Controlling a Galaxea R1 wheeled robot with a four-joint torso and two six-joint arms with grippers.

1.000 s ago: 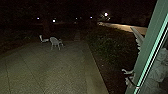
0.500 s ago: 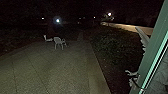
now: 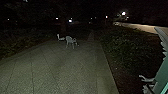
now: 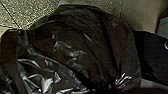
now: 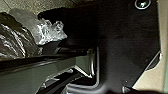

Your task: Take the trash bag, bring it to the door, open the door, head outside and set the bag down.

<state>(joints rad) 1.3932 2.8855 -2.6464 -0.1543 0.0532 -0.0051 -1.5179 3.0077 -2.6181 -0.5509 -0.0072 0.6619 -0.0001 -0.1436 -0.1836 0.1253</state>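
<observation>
The black, shiny trash bag [image 4: 82, 47] bulges large in the left wrist view, above the speckled paving. Part of the same dark bag [image 5: 15, 37] shows in the right wrist view, with clear crinkled plastic beside it. Where the bag is gripped is hidden, and I cannot tell how either gripper stands. In the head view, the green frame of the door [image 3: 163, 75] stands at the right edge, with a metal handle [image 3: 147, 79] low beside it.
Ahead lies the tiled paved yard [image 3: 57, 70] at night. A white chair [image 3: 70, 42] stands on it, with another pale object [image 3: 60, 37] just left of it. Dark bushes [image 3: 125, 47] grow beyond the paving's right edge. Lamps glow in the distance.
The head camera has turned left, so the whole scene has shifted to the right and less of the door frame is in view.
</observation>
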